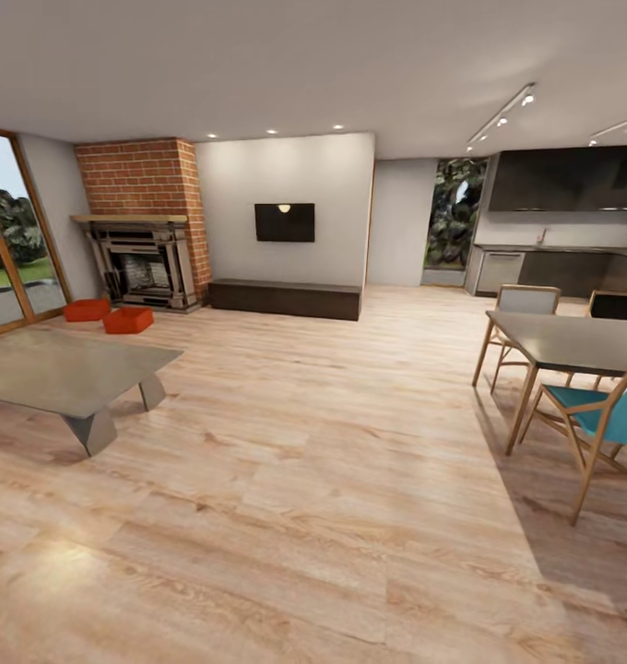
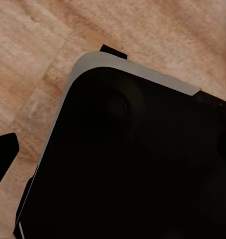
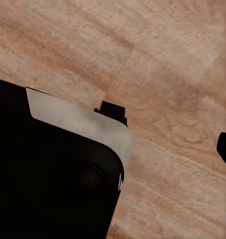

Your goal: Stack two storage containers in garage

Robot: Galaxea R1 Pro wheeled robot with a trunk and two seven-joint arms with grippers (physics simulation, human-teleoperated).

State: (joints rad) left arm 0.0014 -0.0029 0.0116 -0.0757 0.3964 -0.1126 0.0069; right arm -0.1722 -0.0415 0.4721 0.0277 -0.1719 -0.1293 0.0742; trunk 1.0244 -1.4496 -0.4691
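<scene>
The two storage containers are orange-red open bins on the light wood plank floor of the living room, far off at the left, in front of the fireplace [image 1: 143, 263]. One container [image 1: 87, 310] lies nearer the glass door, the other [image 1: 129, 320] just right of it. In the left wrist view, my left gripper [image 2: 113, 164] hangs over my own black base [image 2: 133, 149], with one dark fingertip [image 2: 4, 152] at the picture's edge. My right gripper [image 3: 118, 154] likewise shows one fingertip [image 3: 225, 148] at the edge. Nothing sits between either pair of fingers.
A low grey coffee table [image 1: 65, 373] stands between me and the containers at the left. A dining table [image 1: 572, 341] with chairs, one teal [image 1: 599, 415], stands at the right. A dark low bench [image 1: 286, 298] runs along the far wall. Wide plank floor lies ahead.
</scene>
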